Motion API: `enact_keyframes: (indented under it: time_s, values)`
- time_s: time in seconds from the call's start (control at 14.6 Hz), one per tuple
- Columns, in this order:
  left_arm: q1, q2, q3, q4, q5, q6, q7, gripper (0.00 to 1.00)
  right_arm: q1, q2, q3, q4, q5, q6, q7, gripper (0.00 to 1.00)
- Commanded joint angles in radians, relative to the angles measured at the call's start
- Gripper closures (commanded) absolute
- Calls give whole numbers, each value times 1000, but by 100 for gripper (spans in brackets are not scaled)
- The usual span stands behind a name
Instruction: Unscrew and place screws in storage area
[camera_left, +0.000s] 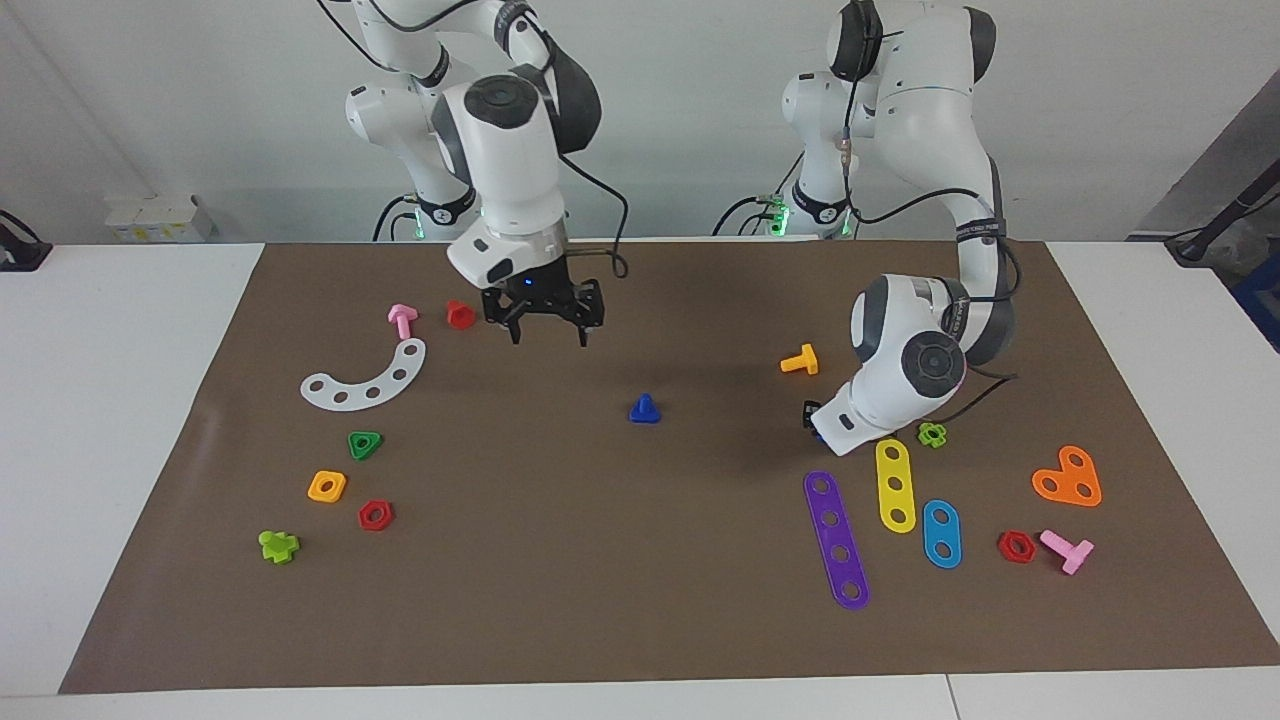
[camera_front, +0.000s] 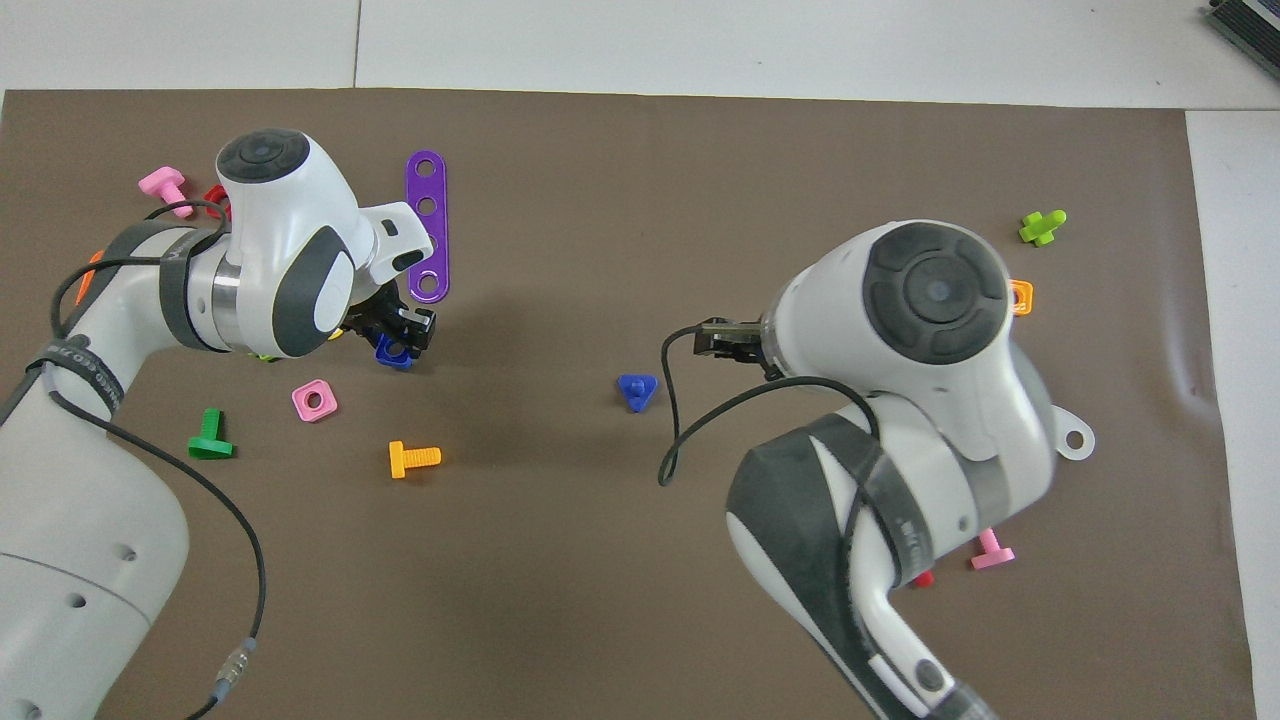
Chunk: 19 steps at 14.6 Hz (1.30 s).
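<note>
One dark-blue screw (camera_left: 645, 409) with a triangular head lies alone on the brown mat near the middle; it also shows in the overhead view (camera_front: 635, 390). My right gripper (camera_left: 545, 332) hangs open and empty above the mat, a little toward the right arm's end from the screw, and also shows in the overhead view (camera_front: 722, 340). My left gripper (camera_front: 405, 335) is low at the mat, beside the purple strip (camera_front: 428, 226). It is opening around a blue square nut (camera_front: 392, 352) with a hole. The facing view (camera_left: 815, 422) shows only a sliver of blue under the hand.
Yellow (camera_left: 895, 485) and blue (camera_left: 941, 533) strips, an orange plate (camera_left: 1068, 477) and an orange bolt (camera_left: 800, 360) lie around the left hand. A pink nut (camera_front: 314, 400) and a green bolt (camera_front: 210, 438) lie nearby. A white curved strip (camera_left: 365, 380) and small nuts lie at the right arm's end.
</note>
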Motion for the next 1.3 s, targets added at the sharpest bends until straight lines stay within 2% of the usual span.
enact_keyframes:
  time_s: [0.0, 0.27, 0.41, 0.48, 0.68, 0.82, 0.96, 1.23]
  values:
    - [3, -41, -1, -27, 26, 15, 10, 0, 50, 66, -3, 5, -26, 75, 78, 5]
    - [3, -44, 23, 8, 23, -29, 2, 0, 96, 136, -3, 9, -60, 159, 146, 6]
    - [5, -62, 54, 74, 23, -143, 5, 0, 110, 167, -3, 13, -63, 179, 156, 6]
    - [5, -87, 85, 93, 23, -204, 8, 0, 136, 197, -5, 21, -80, 190, 172, 7]
    - [5, -177, 163, 76, 26, -286, 12, 0, 150, 254, -5, 18, -117, 247, 225, 10]
    - [6, -219, 215, 76, 55, -330, 15, 0, 158, 271, -3, 6, -141, 273, 230, 15]
    - [8, -279, 220, 46, 120, -336, 44, 0, 156, 279, -5, 2, -144, 288, 230, 26]
    - [22, -383, 223, 61, 130, -370, 50, 0, 155, 281, -5, 2, -149, 291, 230, 39]
